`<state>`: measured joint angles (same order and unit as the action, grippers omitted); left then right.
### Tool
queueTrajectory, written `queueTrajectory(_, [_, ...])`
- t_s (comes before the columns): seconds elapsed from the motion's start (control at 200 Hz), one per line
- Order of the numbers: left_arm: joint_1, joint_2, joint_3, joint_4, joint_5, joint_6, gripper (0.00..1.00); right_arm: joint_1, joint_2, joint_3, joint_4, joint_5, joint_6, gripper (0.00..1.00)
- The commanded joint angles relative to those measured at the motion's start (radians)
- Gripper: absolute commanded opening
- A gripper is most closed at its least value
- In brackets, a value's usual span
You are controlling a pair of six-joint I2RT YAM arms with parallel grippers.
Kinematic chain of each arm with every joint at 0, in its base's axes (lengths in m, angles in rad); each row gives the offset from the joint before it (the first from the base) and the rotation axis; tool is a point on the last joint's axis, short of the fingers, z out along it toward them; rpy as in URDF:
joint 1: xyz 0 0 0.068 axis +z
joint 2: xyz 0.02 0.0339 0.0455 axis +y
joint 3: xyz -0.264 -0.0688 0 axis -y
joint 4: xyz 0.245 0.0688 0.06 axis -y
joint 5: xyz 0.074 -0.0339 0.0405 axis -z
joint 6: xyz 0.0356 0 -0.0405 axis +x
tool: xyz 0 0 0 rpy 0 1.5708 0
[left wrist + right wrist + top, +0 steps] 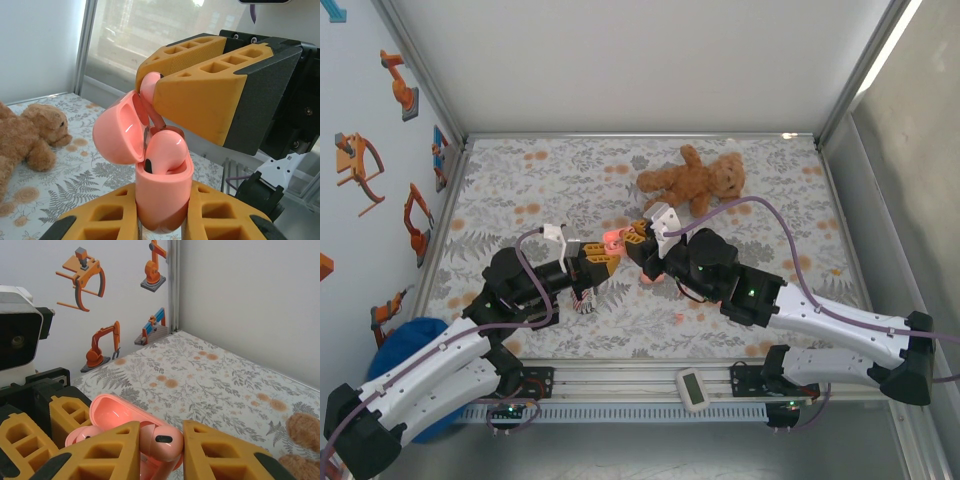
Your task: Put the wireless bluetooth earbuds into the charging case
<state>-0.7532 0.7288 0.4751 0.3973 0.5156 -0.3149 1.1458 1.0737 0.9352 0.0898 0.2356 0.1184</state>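
The pink charging case [162,200] stands upright between my left gripper's [162,212] fingers, which are shut on it, with its lid [117,132] swung open to the left. One pink earbud [166,151] sits in the case. My right gripper [161,445] is shut on a second earbud [162,441] and holds it just above the case's opening, its stem pointing down beside the lid [112,411]. In the top view the two grippers meet at mid-table, the left gripper [597,259] and the right gripper [638,239] with the case [613,240] between them.
A brown teddy bear [692,178] lies at the back of the floral table cover. A small pink piece [678,318] lies on the cover near the front, and another [653,276] beside the right arm. A white device [692,388] rests on the front rail.
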Motion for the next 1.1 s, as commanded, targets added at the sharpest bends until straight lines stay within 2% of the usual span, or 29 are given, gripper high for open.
queueTrajectory(0.0, [-0.007,-0.007,0.033,0.065,-0.006,-0.018,0.03,0.001,0.006,-0.006,-0.023,-0.005,-0.026,0.24])
queueTrajectory(0.381, [-0.008,0.001,0.032,0.060,-0.019,-0.013,0.03,0.000,0.009,0.000,-0.039,-0.068,-0.030,0.26])
queueTrajectory(1.092, [-0.009,0.026,0.005,0.095,-0.026,0.011,0.03,0.002,0.003,0.037,-0.059,-0.068,-0.022,0.28])
